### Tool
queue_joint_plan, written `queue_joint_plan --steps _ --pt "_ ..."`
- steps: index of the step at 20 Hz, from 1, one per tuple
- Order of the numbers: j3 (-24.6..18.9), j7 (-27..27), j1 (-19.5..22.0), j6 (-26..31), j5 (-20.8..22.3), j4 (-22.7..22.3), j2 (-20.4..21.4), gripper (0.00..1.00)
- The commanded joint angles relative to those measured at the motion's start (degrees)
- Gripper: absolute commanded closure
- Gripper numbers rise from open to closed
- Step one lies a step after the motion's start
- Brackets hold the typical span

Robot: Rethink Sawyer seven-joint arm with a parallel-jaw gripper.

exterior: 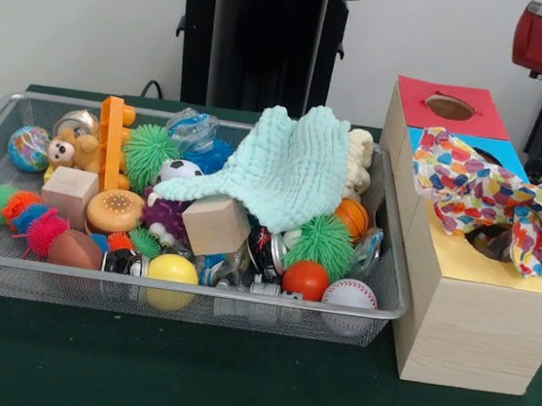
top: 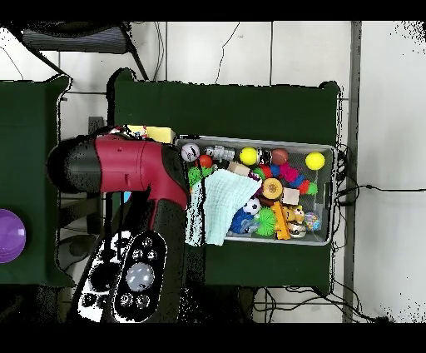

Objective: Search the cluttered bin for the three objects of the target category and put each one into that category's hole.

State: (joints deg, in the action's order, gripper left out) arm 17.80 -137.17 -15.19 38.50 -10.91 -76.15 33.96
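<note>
Fingers hidden, state unreadable; dotted cloth [exterior: 486, 203] draped over yellow hole [exterior: 490, 240]; next: push it through.

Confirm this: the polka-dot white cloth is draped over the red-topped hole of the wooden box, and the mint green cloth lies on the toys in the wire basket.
Not quite. The front view shows the polka-dot white fabric cloth draped over the yellow-topped hole, not the red one. The mint green waffle-knit cloth does lie on the toys in the silver wire-mesh basket.

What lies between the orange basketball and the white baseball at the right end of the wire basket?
In the front view, a spiky green rubber ball lies between the small orange basketball and the white baseball, inside the silver wire mesh basket.
</note>
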Motion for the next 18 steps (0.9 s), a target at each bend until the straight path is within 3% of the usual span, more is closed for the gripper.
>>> queue_joint_plan --steps 1,18 --pt "-6.29 -8.3 1.39 -3.0 -1.98 -5.3 -4.61 1.0" --pt "-5.35 -8.23 1.42 -7.81 -2.01 -5.48 -5.98 1.0"
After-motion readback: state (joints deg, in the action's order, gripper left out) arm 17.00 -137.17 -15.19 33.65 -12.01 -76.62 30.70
